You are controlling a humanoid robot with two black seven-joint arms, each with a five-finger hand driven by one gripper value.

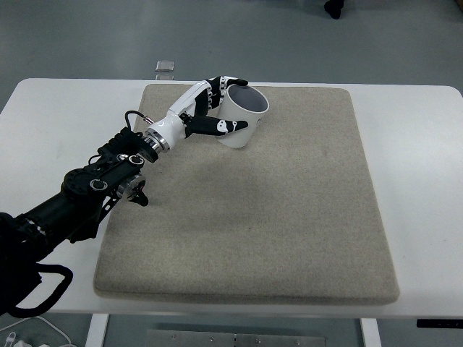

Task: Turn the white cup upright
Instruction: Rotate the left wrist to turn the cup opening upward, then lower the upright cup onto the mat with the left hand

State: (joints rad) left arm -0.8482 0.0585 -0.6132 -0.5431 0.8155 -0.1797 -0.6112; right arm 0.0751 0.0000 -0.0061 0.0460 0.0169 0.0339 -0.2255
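White cup [244, 116], plain and unmarked, with a dark interior visible through its open mouth, which faces up and slightly toward the top of the frame; it sits in the upper-middle part of the beige mat [289, 217]. Left hand [213, 108], white with black joints, wraps the cup's left side, fingers curled around rim and wall. The mat lies on a white table [419, 144]. No legible writing appears.

Bright, even light; soft shadows; sharp.
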